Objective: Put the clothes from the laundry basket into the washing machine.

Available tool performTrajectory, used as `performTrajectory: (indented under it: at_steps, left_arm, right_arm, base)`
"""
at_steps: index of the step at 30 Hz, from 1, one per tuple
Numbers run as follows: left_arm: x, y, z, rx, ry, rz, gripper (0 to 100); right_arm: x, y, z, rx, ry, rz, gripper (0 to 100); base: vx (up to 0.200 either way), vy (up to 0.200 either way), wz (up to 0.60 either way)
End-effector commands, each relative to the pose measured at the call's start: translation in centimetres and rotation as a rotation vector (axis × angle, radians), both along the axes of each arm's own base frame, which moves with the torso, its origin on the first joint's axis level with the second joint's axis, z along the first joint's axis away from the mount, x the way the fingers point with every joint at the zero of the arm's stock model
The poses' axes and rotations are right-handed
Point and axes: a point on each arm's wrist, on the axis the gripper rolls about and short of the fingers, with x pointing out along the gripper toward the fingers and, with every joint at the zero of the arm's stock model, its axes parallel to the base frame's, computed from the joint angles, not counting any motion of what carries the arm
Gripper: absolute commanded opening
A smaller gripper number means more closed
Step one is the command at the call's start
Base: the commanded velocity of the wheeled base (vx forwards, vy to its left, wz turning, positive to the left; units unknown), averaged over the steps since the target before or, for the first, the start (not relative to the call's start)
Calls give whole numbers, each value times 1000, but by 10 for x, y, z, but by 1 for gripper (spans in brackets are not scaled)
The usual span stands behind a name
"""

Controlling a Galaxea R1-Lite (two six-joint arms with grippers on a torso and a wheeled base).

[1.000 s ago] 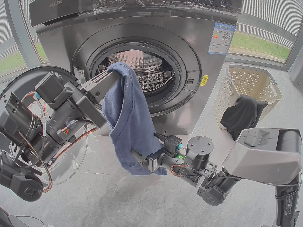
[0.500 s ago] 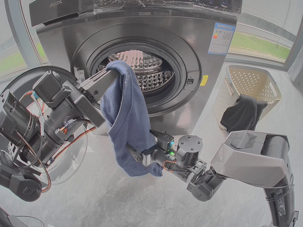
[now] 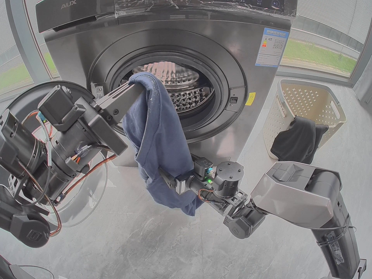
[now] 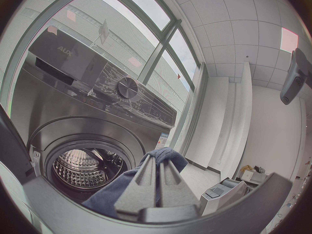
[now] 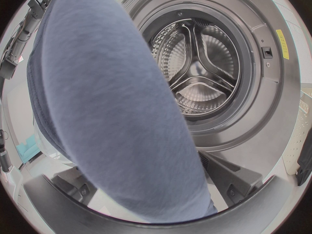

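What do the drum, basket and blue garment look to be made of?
Drum: bright metal, likely stainless steel; mirror glints, embossed dimples and punched holes.
Basket: beige moulded plastic, matte; rigid perforated wall, cut-out handle.
Blue garment: soft knit fabric, probably cotton jersey; limp folds, faint heathered texture, stitched hem.
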Motion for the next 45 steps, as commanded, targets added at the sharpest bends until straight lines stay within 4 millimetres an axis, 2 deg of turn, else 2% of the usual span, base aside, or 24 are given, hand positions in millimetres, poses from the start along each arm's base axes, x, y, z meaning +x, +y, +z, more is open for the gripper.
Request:
performTrajectory:
  at_steps: [1,2,8,9,10,13,15,20,22,27,28,33,34,37,45]
  left_arm:
    - [0,0,0,0,1,1,0]
    - [0,0,0,0,1,1,0]
    - [5,1,-4,8,17,15,0]
    - [6,1,-5,9,22,23,0]
    - [6,1,-5,9,22,23,0]
    - [12,9,-12,38,58,56,0]
    - [13,11,-14,43,66,64,0]
    - [27,24,-36,96,140,111,0]
    - [34,25,-53,129,194,128,0]
    - [45,25,-85,188,293,146,0]
    - [45,25,-85,188,293,146,0]
    - [45,23,-119,292,381,147,0]
    - [45,23,-119,294,381,148,0]
    - [48,21,-137,344,411,150,0]
    - [52,20,-146,354,419,134,0]
  right_arm:
    - [2,1,0,12,-6,-18,100]
    - [3,1,2,17,-8,-19,0]
    - [8,-19,15,27,-19,-57,0]
    - [7,-26,24,33,-26,-68,0]
    - [7,-26,24,33,-26,-68,0]
    - [-3,-47,48,47,-41,-94,0]
    - [-5,-51,54,50,-43,-99,0]
    - [-24,-72,86,67,-65,-113,0]
    - [-29,-79,95,73,-72,-121,0]
    - [-38,-85,110,88,-88,-133,0]
    - [-38,-85,110,88,-88,-133,0]
    - [-39,-87,121,107,-112,-134,0]
    - [-39,-87,121,108,-113,-134,0]
    - [-40,-85,123,112,-117,-128,0]
    - [-39,-84,125,118,-124,-126,0]
  base:
    - [0,0,0]
    - [0,0,0]
    - [0,0,0]
    - [0,0,0]
    - [0,0,0]
    - [0,0,0]
    - [0,0,0]
    - [0,0,0]
    - [0,0,0]
    - [0,0,0]
    - [0,0,0]
    - [0,0,0]
    - [0,0,0]
    - [0,0,0]
    - [0,0,0]
